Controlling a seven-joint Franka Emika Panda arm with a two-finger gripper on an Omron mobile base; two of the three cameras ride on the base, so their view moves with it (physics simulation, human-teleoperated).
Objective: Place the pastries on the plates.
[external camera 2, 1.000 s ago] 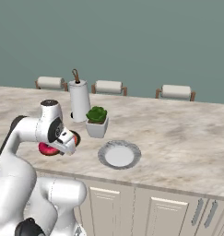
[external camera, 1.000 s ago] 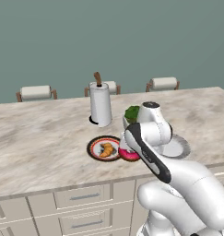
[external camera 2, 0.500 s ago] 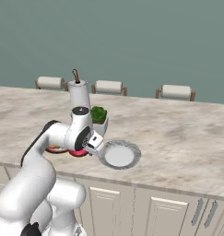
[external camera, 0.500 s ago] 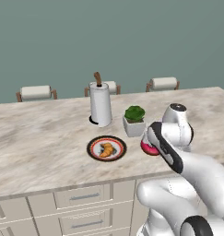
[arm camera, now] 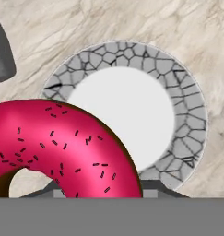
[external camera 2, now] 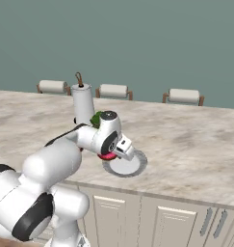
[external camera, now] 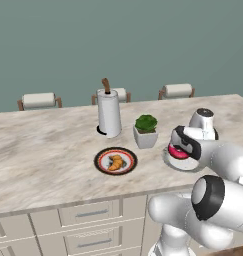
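The pink-frosted donut (external camera: 178, 152) is held in my shut gripper (external camera: 181, 149) just over the left part of the plain white-grey plate (external camera: 189, 165). Seen from the hand, the donut (arm camera: 53, 143) hangs at lower left above that plate's cracked-pattern grey rim (arm camera: 191, 106); the donut hides my fingertips. From the right base, the donut (external camera 2: 107, 155) sits under the hand at the plate's (external camera 2: 133, 166) left edge. The golden croissant (external camera: 115, 162) lies on the dark-rimmed plate (external camera: 101, 161), left of the gripper.
A white square plant pot (external camera: 146, 132) stands between the two plates, slightly behind them. A paper towel roll on a holder (external camera: 108, 114) rises behind the croissant plate. Three chair backs line the counter's far edge. Drawers and cabinet fronts run below the near edge.
The arm has swung right with the donut, from beside the croissant plate, past the plant pot, to above the white-grey plate. The croissant and both plates stay put.
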